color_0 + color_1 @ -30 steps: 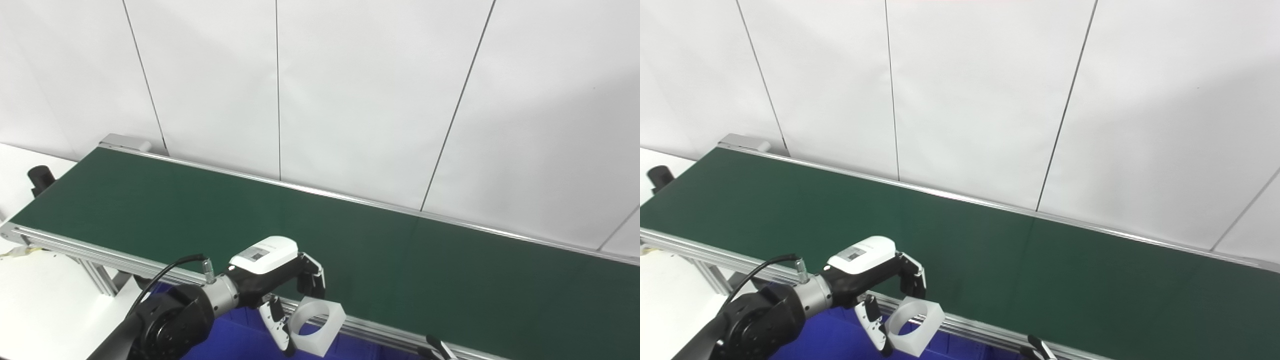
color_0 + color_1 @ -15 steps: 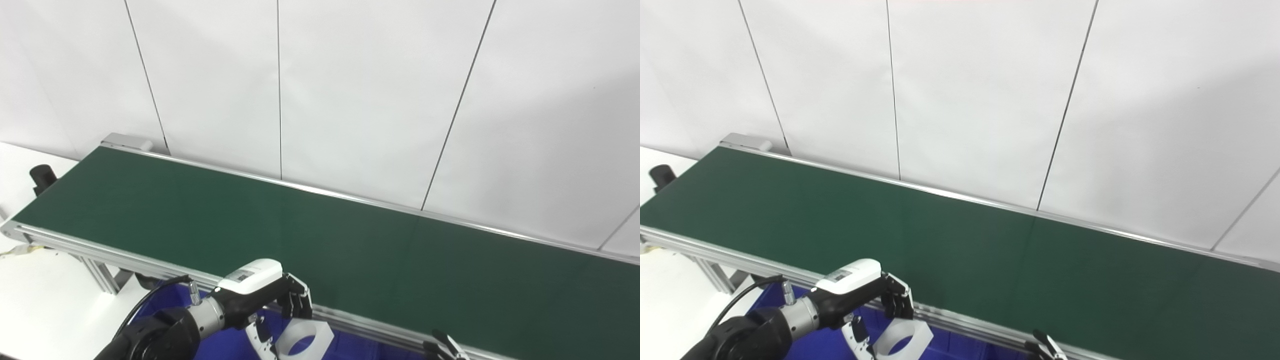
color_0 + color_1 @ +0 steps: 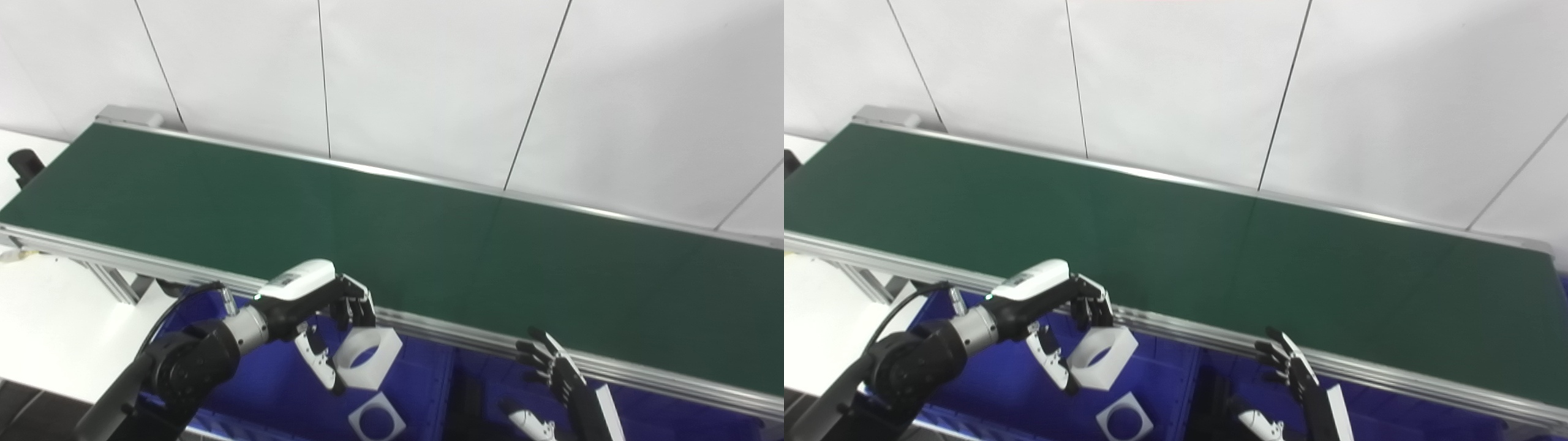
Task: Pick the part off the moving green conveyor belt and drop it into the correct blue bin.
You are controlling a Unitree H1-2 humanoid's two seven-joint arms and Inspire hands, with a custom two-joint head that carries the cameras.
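holding the white part [image 3: 366,358] by its rim, your left hand [image 3: 334,318] is clamped; judge it rigid, light, slick. right hand [image 3: 554,370] splayed, empty.

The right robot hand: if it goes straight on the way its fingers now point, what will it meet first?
The right robot hand is open, its fingers pointing up and away toward the conveyor. It would probably meet the metal side rail first, then the green belt, though depth is unclear.
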